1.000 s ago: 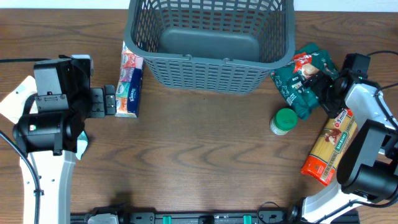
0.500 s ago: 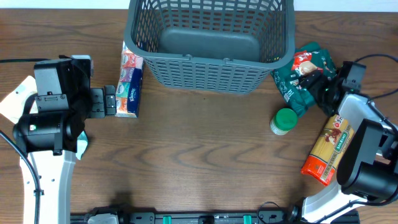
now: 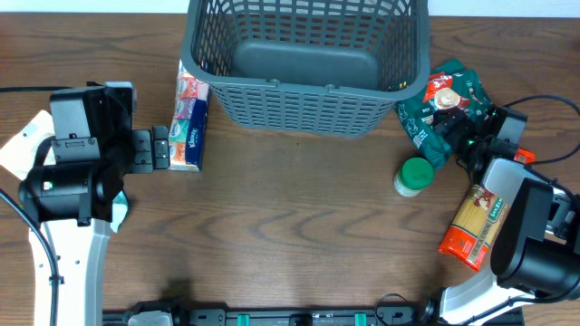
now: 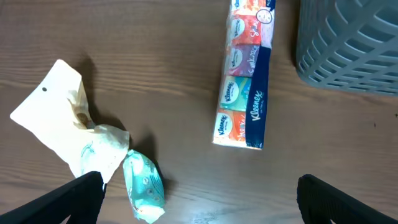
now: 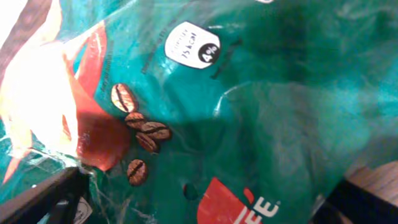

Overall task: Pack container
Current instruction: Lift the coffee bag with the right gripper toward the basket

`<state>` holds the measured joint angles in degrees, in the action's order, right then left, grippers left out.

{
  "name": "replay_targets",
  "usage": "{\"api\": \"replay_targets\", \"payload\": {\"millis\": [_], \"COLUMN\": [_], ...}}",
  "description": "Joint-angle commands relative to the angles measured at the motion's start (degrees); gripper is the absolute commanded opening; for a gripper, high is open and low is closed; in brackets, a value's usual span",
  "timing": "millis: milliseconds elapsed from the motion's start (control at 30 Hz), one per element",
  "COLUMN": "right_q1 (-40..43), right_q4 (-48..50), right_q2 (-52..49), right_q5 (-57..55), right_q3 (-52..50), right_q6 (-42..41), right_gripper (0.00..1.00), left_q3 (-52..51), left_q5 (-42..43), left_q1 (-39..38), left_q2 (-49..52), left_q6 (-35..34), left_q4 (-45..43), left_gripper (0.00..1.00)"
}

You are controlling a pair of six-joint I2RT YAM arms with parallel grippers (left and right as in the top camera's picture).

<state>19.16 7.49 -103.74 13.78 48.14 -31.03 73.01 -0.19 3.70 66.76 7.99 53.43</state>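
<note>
Straddling the coffee bag (image 5: 249, 124), the right gripper (image 3: 467, 129) has its jaws spread wide. In the right wrist view a dark finger (image 5: 43, 196) sits at each bottom corner and the green bag fills everything between. Whether the pads touch the foil I cannot tell.

The basket (image 3: 308, 89) stands at 12 o'clock on the table with its solid bottom bare. The bag lies just beside the basket's right wall, at about 4 o'clock from its middle, with its long axis running roughly 12 to 6. From the right gripper the basket lies toward 10 o'clock, so the coming move is likely to be a pinch across the bag's width, a lift, and a carry over the thick rim. The right arm is far nearer to the bag.

The left gripper (image 3: 160, 148) is at 9 o'clock, also wide and empty, with a tissue pack (image 3: 190, 118) close at its 3 o'clock. A green-lidded jar (image 3: 414, 176) stands at the bag's 7 o'clock.
</note>
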Motion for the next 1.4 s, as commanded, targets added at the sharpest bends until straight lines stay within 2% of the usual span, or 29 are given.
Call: {"api": "replay_targets", "payload": {"millis": [0, 100, 400, 533, 667, 733, 800, 900, 1200, 1367], "right_q1": [-0.1, -0.1, -0.1, -0.1, -0.1, -0.1, -0.1, -0.1, -0.1, -0.1], "right_q4": [-0.6, -0.6, -0.6, -0.6, -0.6, -0.6, -0.6, -0.6, 0.9, 0.5], "right_q2": [-1.2, -1.2, -1.2, -1.2, -1.2, -1.2, -1.2, -1.2, -0.9, 2.6], "right_q5": [4.2, 5.4, 7.7, 8.6, 8.8, 8.8, 8.7, 8.5, 7.7, 7.4], "right_q3": [-1.9, -1.9, -1.9, -1.9, -1.9, -1.9, -1.9, -1.9, -1.8, -0.9], "right_q6": [-0.2, 0.6, 3.5, 5.1, 6.2, 6.8, 7.6, 8.4, 8.4, 8.4], "right_gripper": [0.86, 0.76, 0.55, 0.40, 0.35, 0.27, 0.11, 0.02, 0.01, 0.01], "left_q3": [1.4, 1.4, 1.4, 1.4, 1.4, 1.4, 1.4, 1.4, 1.4, 1.4], "left_q5": [0.2, 0.2, 0.2, 0.2, 0.2, 0.2, 0.2, 0.2, 0.2, 0.2], "left_q1": [0.2, 0.2, 0.2, 0.2, 0.2, 0.2, 0.2, 0.2, 0.2, 0.2], "left_q2": [0.2, 0.2, 0.2, 0.2, 0.2, 0.2, 0.2, 0.2, 0.2, 0.2], "left_q6": [1.0, 1.0, 1.0, 1.0, 1.0, 1.0, 1.0, 1.2, 1.2, 1.2], "left_q4": [0.2, 0.3, 0.4, 0.3, 0.3, 0.4, 0.5, 0.5, 0.5, 0.5], "left_gripper": [0.99, 0.99, 0.98, 0.99, 0.99, 0.99, 0.99, 0.99, 0.99, 0.99]}}
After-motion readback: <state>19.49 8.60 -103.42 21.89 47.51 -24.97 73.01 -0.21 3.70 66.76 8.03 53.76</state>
